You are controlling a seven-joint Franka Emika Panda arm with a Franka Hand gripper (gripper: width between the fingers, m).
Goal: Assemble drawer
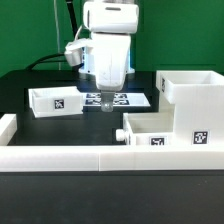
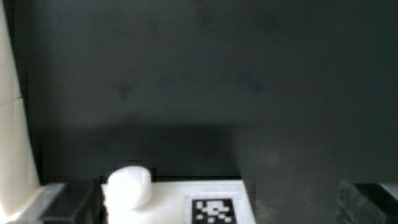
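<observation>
The large open cube case (image 1: 195,105) stands at the exterior view's right. One small tray (image 1: 57,100) lies at the left. The other tray (image 1: 157,128), with a round knob (image 1: 122,133), sticks out from the case's left side. My gripper (image 1: 108,102) hangs above the table's middle, in front of the marker board, holding nothing. In the wrist view the gripper (image 2: 214,205) is open, with dark fingers (image 2: 54,205) far apart at the frame's corners. Between them shows a white tagged surface (image 2: 217,208) with a rounded white knob (image 2: 128,190). I cannot tell which part it is.
The marker board (image 1: 130,100) lies flat behind the gripper. Low white wall segments (image 1: 60,152) edge the table's front and left. A white strip (image 2: 15,110) runs along one side of the wrist view. Cables hang behind the arm.
</observation>
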